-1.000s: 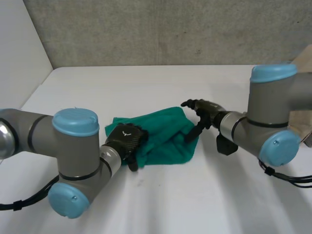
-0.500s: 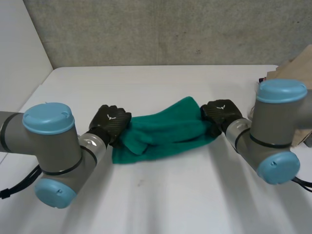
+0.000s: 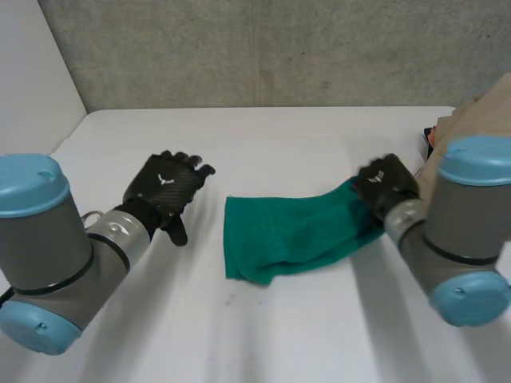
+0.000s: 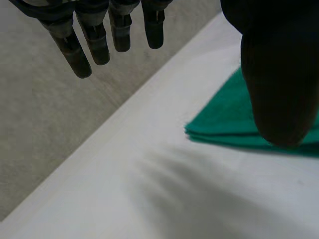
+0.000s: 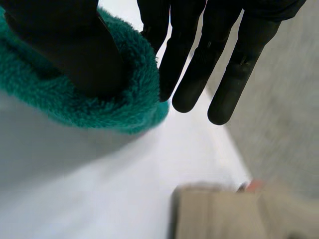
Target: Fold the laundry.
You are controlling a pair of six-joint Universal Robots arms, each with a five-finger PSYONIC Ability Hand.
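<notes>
At the far left, the left arm [image 3: 48,239], grey with light-blue caps. Ends in the left hand [image 3: 166,190], held over the white table [image 3: 263,144] with fingers straight and a little spread, thumb out to the side, nothing between them. Looks the same in the left wrist view: fingers [image 4: 89,45] straight, thumb well apart from them, and past the thumb a corner of the laundry on the table.

Further right, near the middle of the table, the green cloth [image 3: 291,235]. Lies mostly flat, in layers, with its left edge apart from the left hand. Rises at its right end, off the table, up to the right hand [image 3: 386,183].

Holds that right end firmly. In the right wrist view: thumb pressed into a thick fluffy fold of the cloth [image 5: 124,99], straight fingers [image 5: 224,64] on the other side of the fold — a pinch, not a fist.

At the far right, the right arm [image 3: 471,231], and behind it a beige cardboard box [image 3: 479,120] at the edge of the table. Behind all of this — a grey wall [image 3: 263,48].
</notes>
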